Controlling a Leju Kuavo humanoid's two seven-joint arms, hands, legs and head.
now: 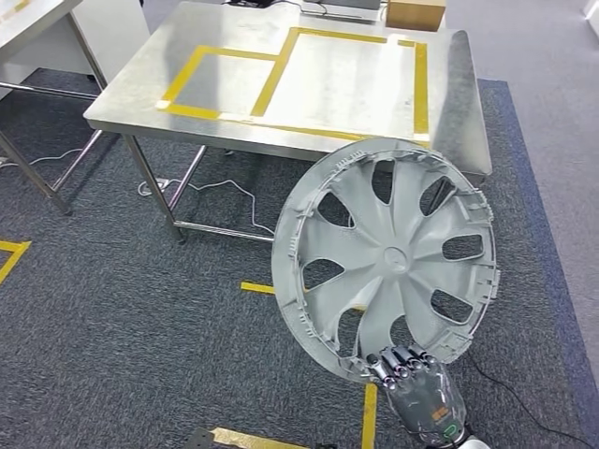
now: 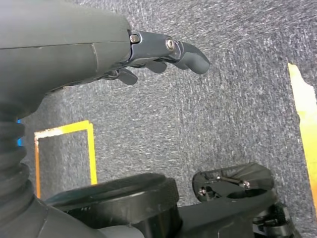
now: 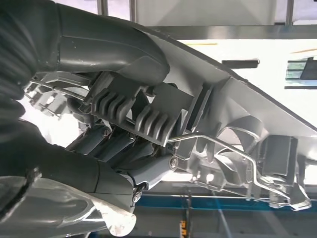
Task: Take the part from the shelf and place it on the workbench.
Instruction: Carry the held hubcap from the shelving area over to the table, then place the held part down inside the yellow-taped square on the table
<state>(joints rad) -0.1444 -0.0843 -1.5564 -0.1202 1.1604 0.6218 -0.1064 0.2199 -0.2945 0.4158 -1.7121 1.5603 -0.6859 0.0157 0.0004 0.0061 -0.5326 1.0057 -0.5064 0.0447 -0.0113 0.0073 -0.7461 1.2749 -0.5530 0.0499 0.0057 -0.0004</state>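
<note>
The part is a grey plastic wheel cover (image 1: 387,256) with several spokes. It stands upright in the air in front of the steel workbench (image 1: 134,89), its inner side turned toward me. My right hand (image 1: 416,385) grips its lower rim from below, fingers curled over the edge. In the right wrist view the thumb and dark fingers (image 3: 123,148) clamp the rim's ribbed clips and wire ring of the wheel cover (image 3: 232,124). My left hand (image 2: 157,54) hangs over the carpet, fingers loosely extended, holding nothing.
The workbench top carries yellow tape rectangles (image 1: 339,75) and a cardboard box (image 1: 416,13) at its far edge. A second table (image 1: 28,19) stands at the far left. Cables (image 1: 233,192) lie under the bench. Yellow tape marks (image 1: 370,412) run over the grey carpet.
</note>
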